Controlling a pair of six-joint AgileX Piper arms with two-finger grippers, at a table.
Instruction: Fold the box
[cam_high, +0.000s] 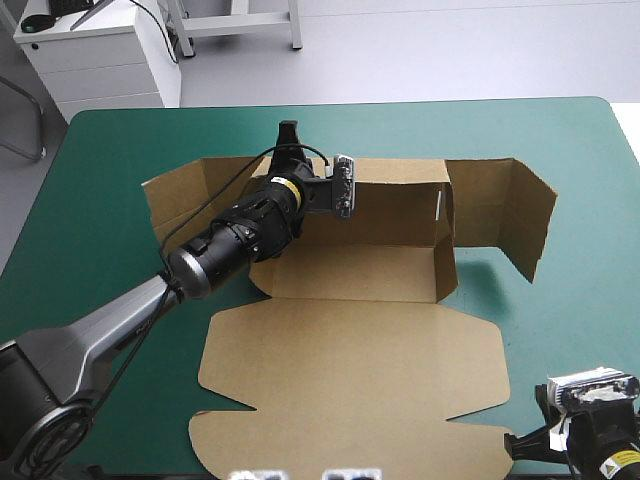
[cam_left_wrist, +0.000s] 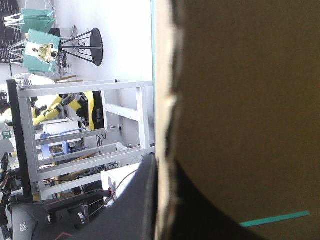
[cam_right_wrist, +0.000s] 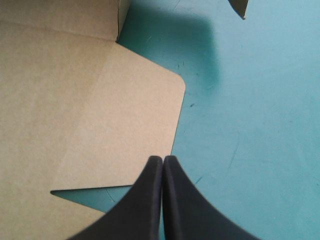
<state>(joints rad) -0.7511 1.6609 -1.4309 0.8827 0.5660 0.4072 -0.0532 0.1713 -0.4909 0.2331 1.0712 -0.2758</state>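
Note:
The brown box (cam_high: 350, 360) lies open in the middle of the table, its lid flat toward the near edge. Its far wall (cam_high: 400, 175) and both side flaps stand raised. My left gripper (cam_high: 288, 135) reaches over the far wall's left half. In the left wrist view the board's edge (cam_left_wrist: 162, 100) runs between the black fingers (cam_left_wrist: 137, 200), so this gripper (cam_left_wrist: 162, 200) is shut on the box. My right gripper (cam_high: 520, 442) sits low at the lid's near right corner. It is shut (cam_right_wrist: 162, 165) with nothing in it, about a hand's width above the lid's edge (cam_right_wrist: 100, 125).
The right side flap (cam_high: 530, 215) stands up at an angle and casts a shadow on the teal-green cover (cam_high: 585, 300). Bare cover runs along the table's right side and far edge.

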